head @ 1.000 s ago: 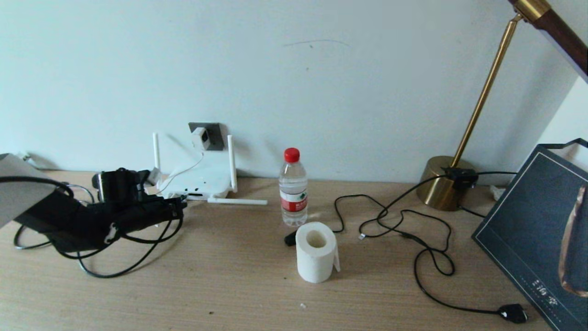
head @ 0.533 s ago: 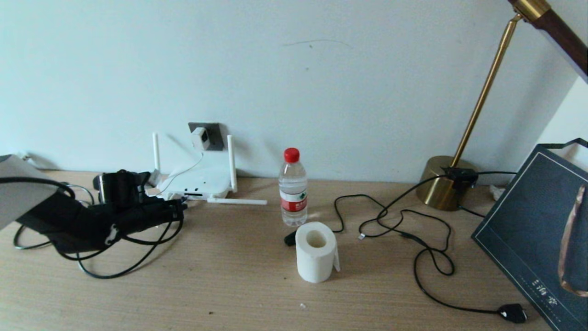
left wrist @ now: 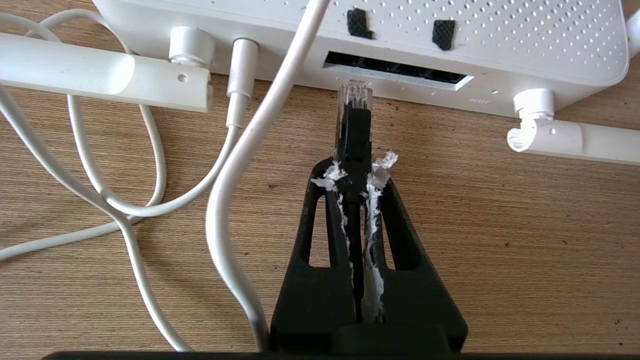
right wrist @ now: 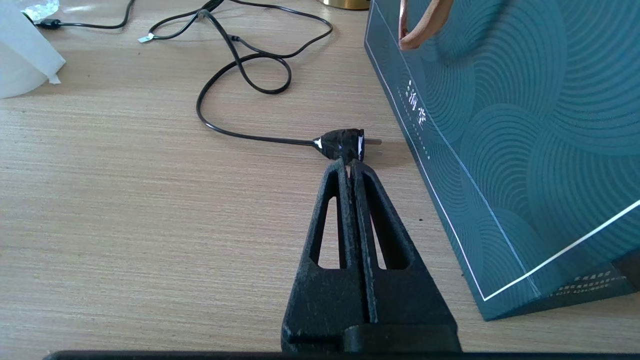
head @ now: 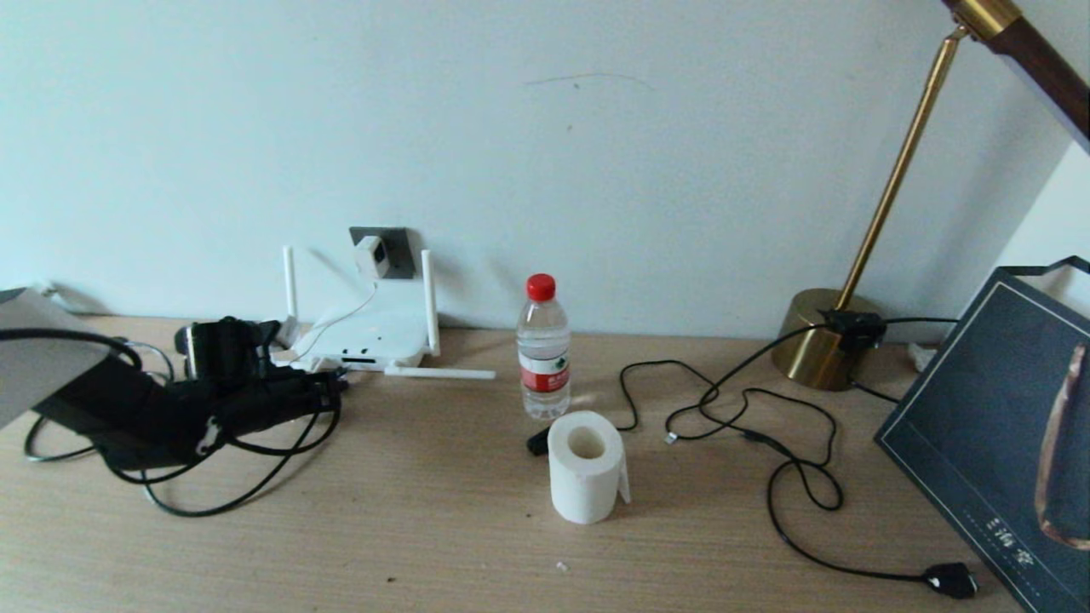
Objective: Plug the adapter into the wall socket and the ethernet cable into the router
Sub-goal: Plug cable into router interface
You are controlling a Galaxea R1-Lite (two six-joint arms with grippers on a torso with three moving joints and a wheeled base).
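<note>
Pale wall and a wood-grain counter (head: 477, 545) frame the scene. At the far left the ethernet cable (left wrist: 354, 117) is pinched between the fingers (left wrist: 372, 200) of the left gripper (left wrist: 355, 167), which hold its black boot just behind the clear plug; the plug tip sits right at the router's (left wrist: 525, 45) dark port slot (left wrist: 397, 71), apparently not yet seated. I judge the plug light but brittle, with a thin latch tab that could snap if pushed in crooked, and smooth enough to twist in the grip. The boot is the sensible hold, as the cord behind is limp and gives no push. Its slack loops on the counter under the left arm and could drag. The router looks light and may slide back under pressure. Its white cord (left wrist: 240, 165) lies just left of the plug. On the wall behind, the adapter (head: 372, 254) already sits in the wall socket (head: 393, 238). Farther right stand a water bottle (head: 543, 349) and a paper roll (head: 585, 466). The right gripper (right wrist: 350, 162), fingers pressed together and empty, rests at the near right by the lamp cord's black plug (right wrist: 342, 143).
</note>
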